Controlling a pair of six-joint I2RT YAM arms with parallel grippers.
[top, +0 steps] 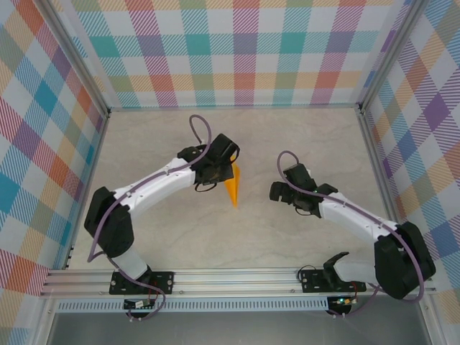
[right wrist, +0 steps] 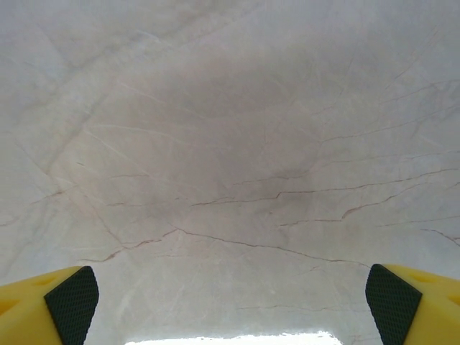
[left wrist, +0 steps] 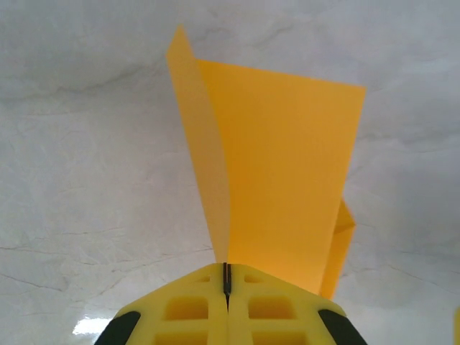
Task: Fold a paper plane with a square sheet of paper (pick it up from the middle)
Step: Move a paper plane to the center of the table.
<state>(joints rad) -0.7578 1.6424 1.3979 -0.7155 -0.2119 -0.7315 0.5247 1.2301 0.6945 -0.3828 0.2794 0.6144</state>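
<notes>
The paper plane (top: 233,188) is an orange-yellow folded dart, with its sharp tip pointing toward the near edge in the top view. My left gripper (top: 220,171) is shut on it. In the left wrist view the yellow fingers meet on the centre crease at my left gripper (left wrist: 227,277), and two flaps of the paper plane (left wrist: 284,172) stand up beyond them, spread slightly apart. My right gripper (top: 282,190) is open to the right of the plane, apart from it. In the right wrist view my right gripper (right wrist: 233,302) has only bare table between its wide-set fingertips (right wrist: 72,303).
The pale marbled table (top: 237,237) is fenced by plaid walls (top: 237,50) at the back and both sides. An aluminium rail (top: 237,277) carrying the arm bases runs along the near edge.
</notes>
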